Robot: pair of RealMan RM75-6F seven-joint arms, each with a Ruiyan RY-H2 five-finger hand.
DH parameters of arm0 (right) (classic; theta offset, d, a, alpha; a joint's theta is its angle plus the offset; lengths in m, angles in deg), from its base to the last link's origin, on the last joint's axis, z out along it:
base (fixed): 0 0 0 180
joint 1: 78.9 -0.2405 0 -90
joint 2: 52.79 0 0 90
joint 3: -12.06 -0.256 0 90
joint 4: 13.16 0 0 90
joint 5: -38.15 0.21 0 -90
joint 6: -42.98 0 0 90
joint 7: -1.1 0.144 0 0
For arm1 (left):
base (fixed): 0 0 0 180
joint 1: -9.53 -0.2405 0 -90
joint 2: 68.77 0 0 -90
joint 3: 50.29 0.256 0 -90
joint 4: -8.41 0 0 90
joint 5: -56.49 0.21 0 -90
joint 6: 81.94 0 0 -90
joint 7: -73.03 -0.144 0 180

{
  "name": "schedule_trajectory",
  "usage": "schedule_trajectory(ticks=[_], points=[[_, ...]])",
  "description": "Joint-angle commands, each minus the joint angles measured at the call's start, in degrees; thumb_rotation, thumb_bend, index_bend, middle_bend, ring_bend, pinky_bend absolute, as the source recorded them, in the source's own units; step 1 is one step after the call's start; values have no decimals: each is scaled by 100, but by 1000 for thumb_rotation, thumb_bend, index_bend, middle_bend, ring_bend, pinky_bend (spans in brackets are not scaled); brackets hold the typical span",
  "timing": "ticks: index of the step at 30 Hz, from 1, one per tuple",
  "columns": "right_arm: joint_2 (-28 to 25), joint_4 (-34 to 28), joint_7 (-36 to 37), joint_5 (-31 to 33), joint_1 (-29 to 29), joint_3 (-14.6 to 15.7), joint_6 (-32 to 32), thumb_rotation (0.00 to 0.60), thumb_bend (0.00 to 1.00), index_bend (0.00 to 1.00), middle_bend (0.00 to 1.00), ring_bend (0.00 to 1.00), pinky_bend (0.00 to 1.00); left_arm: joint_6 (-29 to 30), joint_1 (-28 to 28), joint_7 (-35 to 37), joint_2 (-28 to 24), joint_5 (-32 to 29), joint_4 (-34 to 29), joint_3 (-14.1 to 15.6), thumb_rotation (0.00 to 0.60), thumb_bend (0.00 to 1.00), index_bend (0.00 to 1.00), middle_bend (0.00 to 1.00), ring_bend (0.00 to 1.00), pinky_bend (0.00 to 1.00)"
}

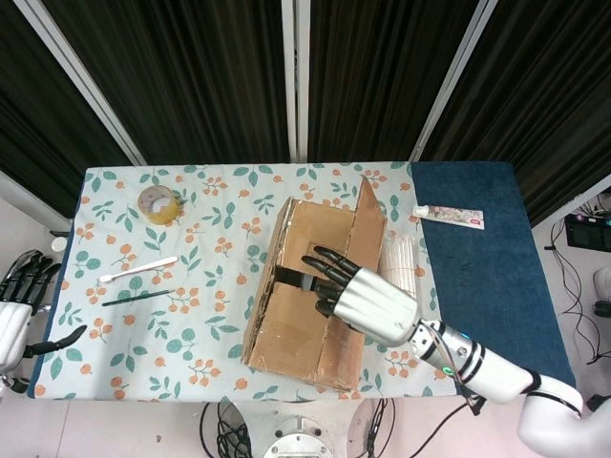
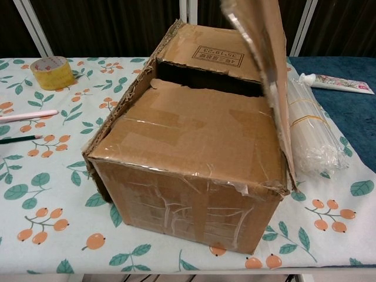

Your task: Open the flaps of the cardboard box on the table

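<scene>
The cardboard box point(image 1: 305, 305) point(image 2: 188, 170) stands mid-table. Its long right flap point(image 1: 368, 218) point(image 2: 261, 64) stands nearly upright along the box's right side. Under it two inner flaps lie flat, a near one point(image 2: 194, 126) and a far one point(image 2: 205, 56) with a printed label, with a dark gap point(image 2: 205, 79) between them. My right hand point(image 1: 361, 298) hovers over the box beside the raised flap, fingers spread and empty; the chest view does not show it. At the far left, off the table, my left hand point(image 1: 19, 305) hangs empty with fingers apart.
A yellow tape roll point(image 1: 158, 203) point(image 2: 53, 71) lies at the back left. A white stick point(image 1: 138, 269) and a dark pencil point(image 1: 138, 298) lie left of the box. A clear bundle of sticks point(image 1: 401, 267) point(image 2: 311, 129) touches the box's right side. A tube point(image 1: 449, 217) lies on the blue cloth point(image 1: 487, 277).
</scene>
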Motion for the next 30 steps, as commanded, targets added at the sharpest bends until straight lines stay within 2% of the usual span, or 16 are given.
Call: schedule_trajectory(ticks=[1, 8, 17, 19, 20, 21, 23, 25, 27, 30], points=[[-467, 77, 531, -832, 603, 385, 773, 600, 972, 606, 427, 0, 0, -34, 36, -105, -22, 13, -101, -8, 223, 124, 91, 70, 58, 187], [-779, 461, 950, -1545, 1326, 768, 1693, 600, 969, 604, 424, 0, 0, -90, 78, -278, 1, 21, -255, -5, 225, 124, 91, 70, 58, 187], [-1024, 1008, 1709, -1669, 2099, 959, 2786, 600, 968, 592, 423, 0, 0, -98, 119, -449, -49, 83, -436, -1, 224, 124, 91, 70, 58, 187], [-1019, 1111, 1909, -1536, 2195, 914, 2954, 600, 966, 543, 409, 0, 0, -103, 122, -480, -59, 88, -471, 3, 224, 125, 91, 70, 58, 187], [-998, 1167, 2005, -1421, 2240, 869, 3022, 600, 965, 487, 378, 0, 0, -106, 128, -496, -63, 94, -494, 3, 224, 125, 91, 70, 58, 187], [-975, 1207, 2034, -1336, 2266, 828, 3050, 600, 962, 404, 319, 0, 0, -104, 134, -510, -64, 103, -512, 0, 224, 124, 91, 70, 58, 187], [-871, 1286, 1903, -1089, 2340, 701, 3093, 600, 945, 155, 131, 0, 0, -104, 165, -542, -61, 144, -566, -13, 223, 124, 91, 70, 58, 187], [-746, 1299, 1578, -800, 2445, 589, 3108, 600, 877, 9, 14, 0, 0, -128, 230, -557, -77, 211, -654, -39, 223, 124, 91, 70, 58, 187], [-554, 1298, 1189, -467, 2566, 450, 3152, 600, 759, 0, 0, 0, 0, -184, 364, -586, -137, 328, -839, -105, 224, 124, 91, 70, 58, 187], [-213, 1388, 950, -45, 2686, 220, 3293, 600, 664, 0, 0, 0, 0, -328, 655, -740, -241, 544, -1194, -266, 231, 124, 90, 70, 58, 187]])
